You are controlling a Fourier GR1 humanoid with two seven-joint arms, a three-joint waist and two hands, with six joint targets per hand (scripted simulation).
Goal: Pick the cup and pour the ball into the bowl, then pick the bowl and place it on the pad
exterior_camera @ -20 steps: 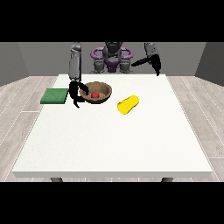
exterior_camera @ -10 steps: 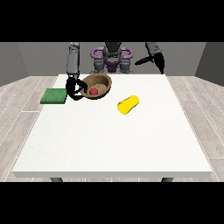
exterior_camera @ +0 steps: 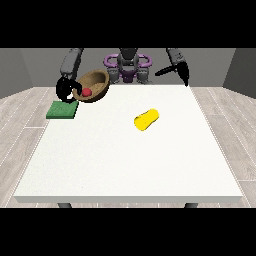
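the hand at the view's left (exterior_camera: 65,90) has its fingers curled round the rim of the round brown wooden bowl (exterior_camera: 94,85), which hangs tilted in the air with the small red ball (exterior_camera: 86,92) inside. the flat green square pad (exterior_camera: 62,109) lies below the bowl and slightly toward the view's left, so the coming move is judged a short descent. the yellow cup (exterior_camera: 146,119) lies on its side on the white table (exterior_camera: 130,165), well away from the pad. whether the hand at the view's right (exterior_camera: 176,69), raised far from the pad, is open or closed cannot be told.

Tilted brown bowl (exterior_camera: 93,86) holding red ball (exterior_camera: 86,92), yellow cup (exterior_camera: 146,120) on side
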